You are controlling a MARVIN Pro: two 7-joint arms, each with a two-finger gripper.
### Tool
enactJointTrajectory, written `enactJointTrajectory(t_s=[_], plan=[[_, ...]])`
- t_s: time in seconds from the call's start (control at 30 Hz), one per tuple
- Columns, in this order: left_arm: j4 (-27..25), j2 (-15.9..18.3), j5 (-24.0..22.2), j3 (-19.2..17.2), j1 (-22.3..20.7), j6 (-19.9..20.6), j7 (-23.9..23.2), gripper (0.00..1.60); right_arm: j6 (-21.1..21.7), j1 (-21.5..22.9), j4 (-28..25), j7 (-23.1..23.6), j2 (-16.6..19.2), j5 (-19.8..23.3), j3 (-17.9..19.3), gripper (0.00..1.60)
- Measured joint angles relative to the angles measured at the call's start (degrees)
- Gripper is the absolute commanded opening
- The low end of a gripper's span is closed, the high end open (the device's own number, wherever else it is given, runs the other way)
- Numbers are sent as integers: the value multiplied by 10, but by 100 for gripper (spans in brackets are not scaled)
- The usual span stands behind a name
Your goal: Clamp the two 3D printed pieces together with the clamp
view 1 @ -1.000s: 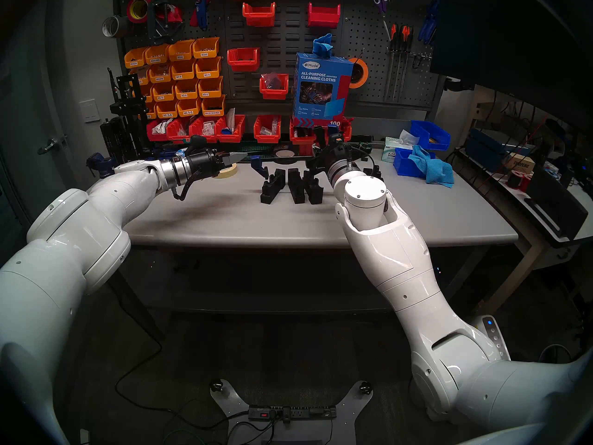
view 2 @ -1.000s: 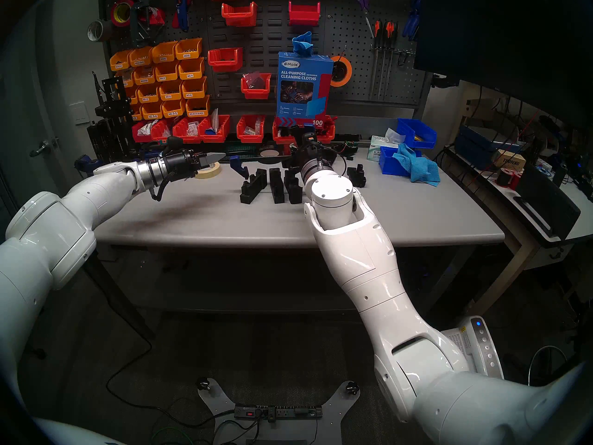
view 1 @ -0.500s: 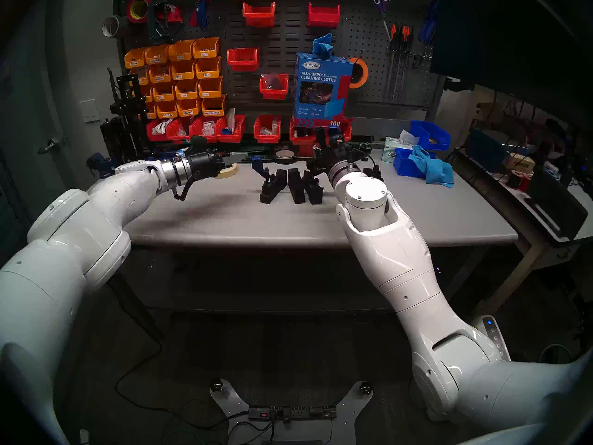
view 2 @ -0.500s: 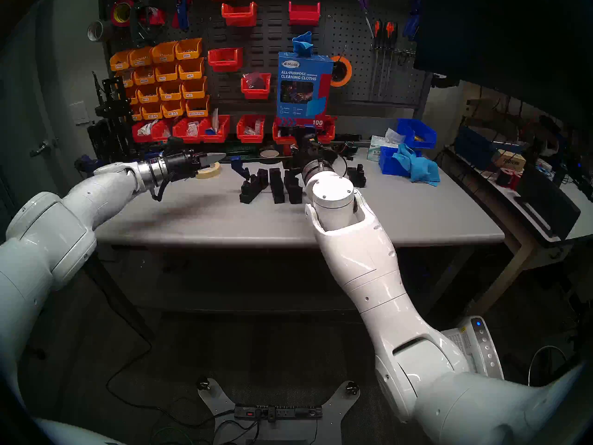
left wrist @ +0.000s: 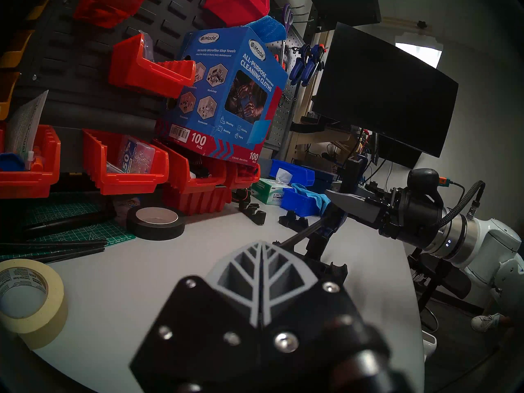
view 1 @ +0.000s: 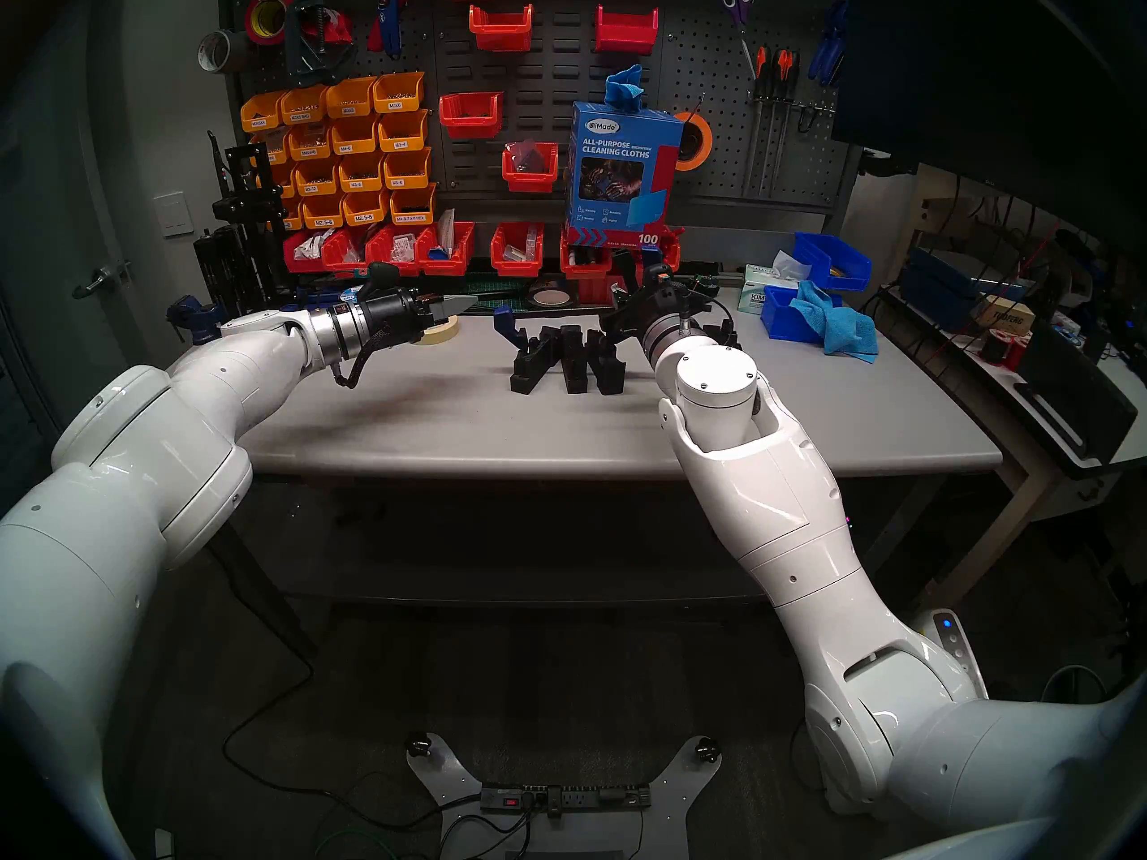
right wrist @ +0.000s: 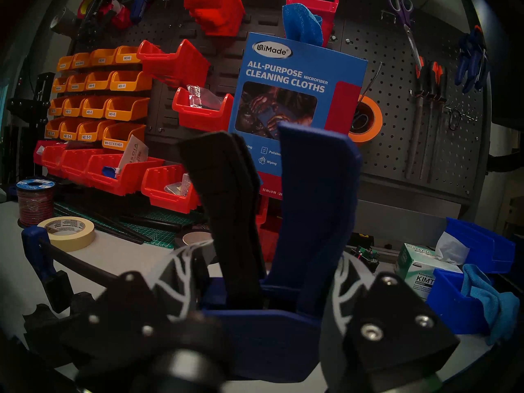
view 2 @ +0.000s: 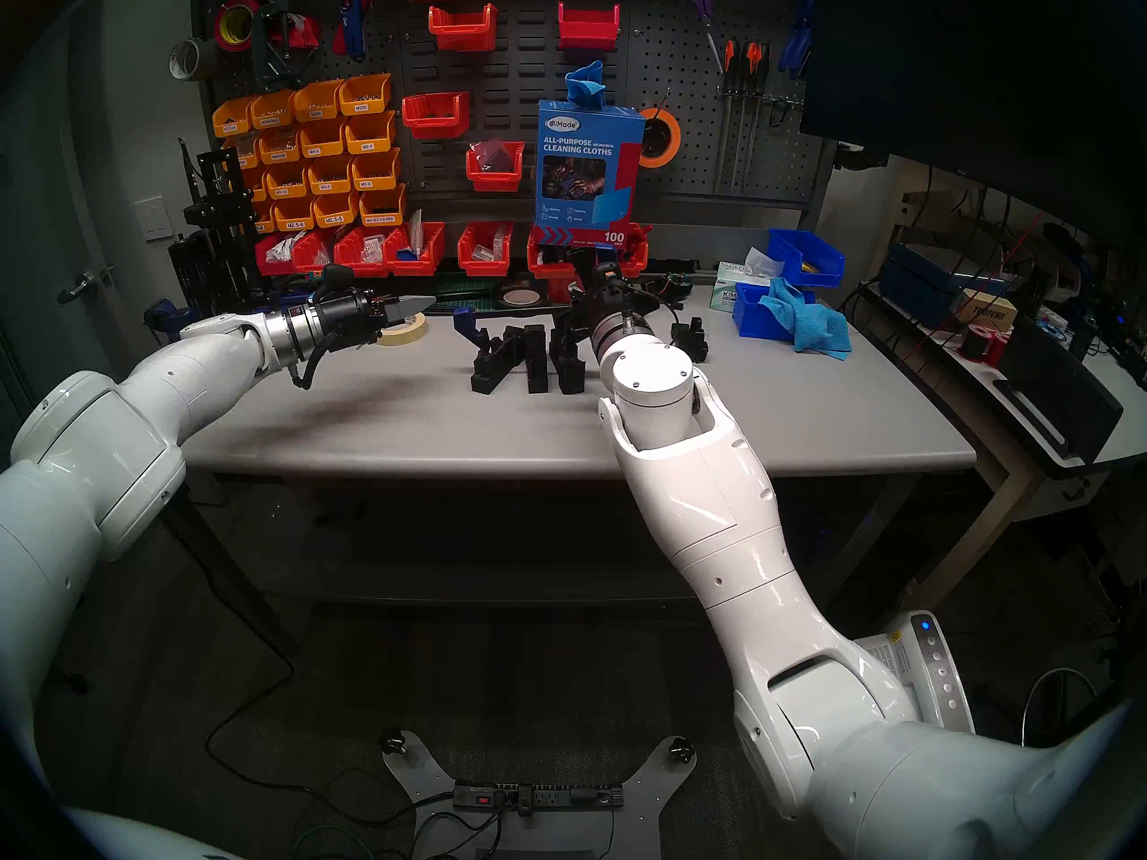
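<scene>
Compared with a second ago, our right gripper (right wrist: 255,293) has nudged the clamp (view 1: 504,320) a bit to the right: its far blue jaw now sits closer to the two 3D printed pieces (view 1: 574,359), and the low stepped part (view 1: 534,365) beside them got pushed over too. Right fingers are squeezed on the clamp's trigger handle. Left gripper (view 1: 462,304) hangs fully closed, empty, left of the pieces, over the masking tape roll (view 1: 442,331).

One clamp (view 1: 506,322), three upright black printed pieces (view 1: 574,359), two tape rolls (left wrist: 154,222)
</scene>
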Motion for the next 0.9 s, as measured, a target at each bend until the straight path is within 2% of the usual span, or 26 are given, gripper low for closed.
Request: enactJointTrajectory(t_s=[0.9], plan=[[-1, -2, 0, 0, 0, -1, -4, 0, -1, -20, -29, 12, 20, 0, 9, 0]])
